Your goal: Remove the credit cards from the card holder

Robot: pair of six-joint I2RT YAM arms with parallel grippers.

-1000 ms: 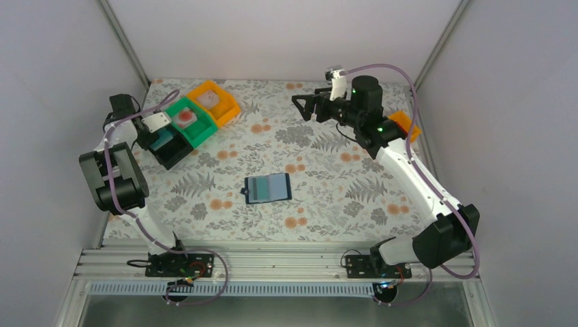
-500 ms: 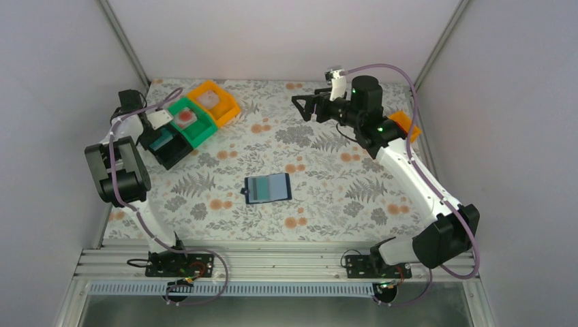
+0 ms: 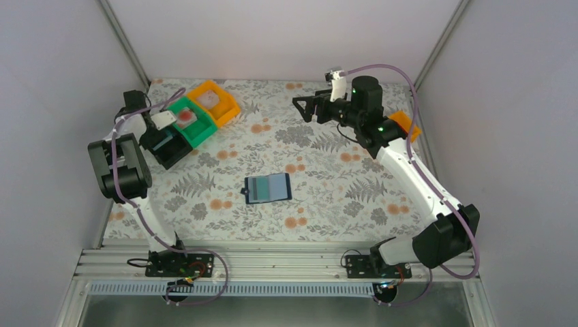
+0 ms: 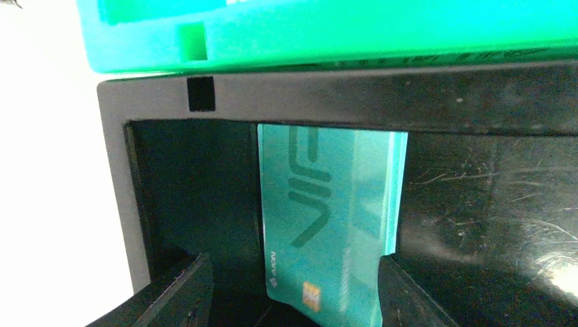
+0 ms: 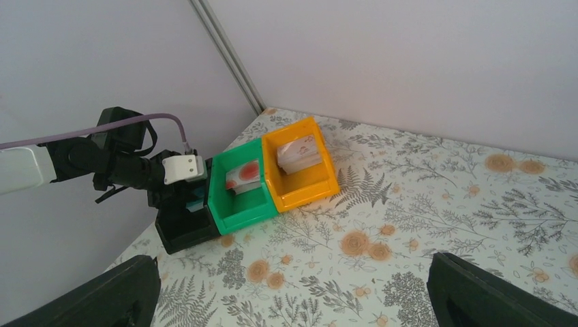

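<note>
Left wrist showed teal credit card [image 4: 327,225] in black bin [image 4: 477,102] between spread left fingers [image 4: 170,294]; right fingers [image 5: 102,293] spread, card holder [image 3: 268,188] lying open.

tabletop [image 3: 327,197]: floral print, grey ferns, orange blooms
centre: card holder [image 3: 268,188], lying open and flat
far left: black bin [image 3: 178,153], green bin [image 3: 202,134], orange bin [image 3: 228,110], touching in a diagonal row
far right: second orange bin [image 3: 403,124], partly hidden

Open tabletop [image 3: 327,197] surrounds the card holder [image 3: 268,188] on every side. The black bin [image 3: 174,155], green bin [image 3: 198,136] and orange bin [image 3: 229,112] stand wall to wall in the far-left corner, with the left gripper [image 4: 290,294] occupying the black one.
</note>
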